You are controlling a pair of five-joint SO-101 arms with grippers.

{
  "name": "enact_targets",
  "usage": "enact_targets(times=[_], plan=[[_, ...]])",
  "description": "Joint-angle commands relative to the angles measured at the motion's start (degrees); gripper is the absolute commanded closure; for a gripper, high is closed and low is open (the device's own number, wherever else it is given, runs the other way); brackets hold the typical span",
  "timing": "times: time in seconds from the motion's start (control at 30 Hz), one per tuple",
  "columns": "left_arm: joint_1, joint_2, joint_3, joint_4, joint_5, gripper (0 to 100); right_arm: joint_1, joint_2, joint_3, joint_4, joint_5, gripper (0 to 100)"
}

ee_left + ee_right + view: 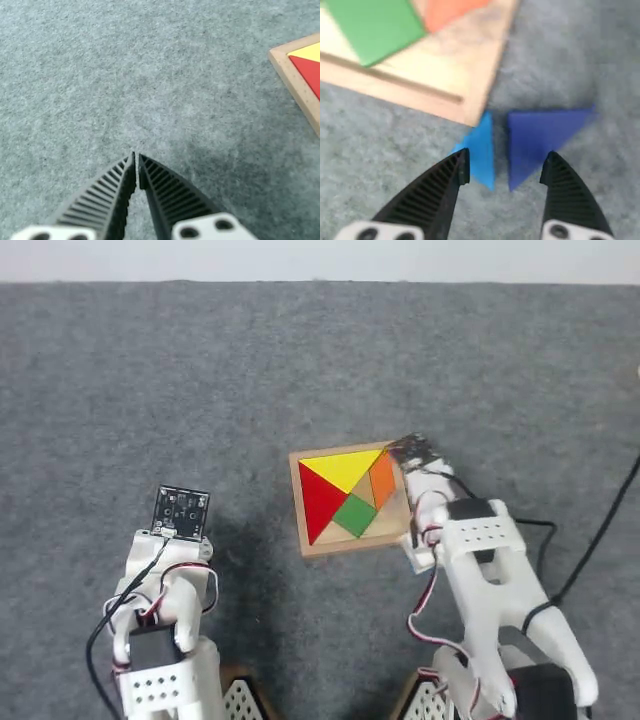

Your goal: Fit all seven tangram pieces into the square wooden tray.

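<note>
Found the square wooden tray (345, 545) lying flat on the grey felt-covered table (180, 370), turned slightly askew.

Noted four pieces seated inside the tray:
- a yellow triangle (340, 468) along the far edge
- a red triangle (318, 502) against the left edge
- a green square (355, 513) toward the near edge
- an orange piece (383, 480) toward the right edge

Noted bare wood on the tray floor beside the green square and orange piece, toward the near right corner.

Located the right gripper (505, 162) just outside that near right corner of the tray. Fingers (447, 185) spread wide and holding nothing.

Recorded two loose pieces on the table under and ahead of those fingers:
- a light blue triangle (481, 150) just beside the tray corner. Cannot tell whether touching the rim.
- a dark blue triangle (540, 132) on the side away from the tray, parted from the light blue one by a narrow strip of table

Cannot tell whether either fingertip rests on a piece.

Located the left gripper (136, 161) well to the left of the tray, above bare table. Fingers (115, 190) almost closed, with a mere sliver between the tips and nothing held.
</note>
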Motion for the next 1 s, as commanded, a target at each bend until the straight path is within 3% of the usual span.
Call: enact_targets(times=[0.0, 0.1, 0.57, 0.83, 0.97], plan=[[-0.44, -0.70, -0.40, 0.35, -0.79, 99, -5.85, -1.98, -0.35, 0.13, 1.76, 73.8], [-0.44, -0.70, -0.40, 0.35, -0.79, 99, -8.57, -1.98, 0.26, 0.04, 1.58, 73.5], [-0.44, -0.70, -0.40, 0.35, -0.79, 99, -5.05, 7.25, -1.41, 0.66, 1.58, 73.7], [-0.44, -0.70, -0.40, 0.35, -0.79, 99, -5.14, 7.69, -1.76, 0.92, 1.49, 95.5], [-0.44, -0.70, -0.40, 0.35, -0.79, 99, -5.23, 7.69, -1.76, 1.01, 0.44, 95.3]])
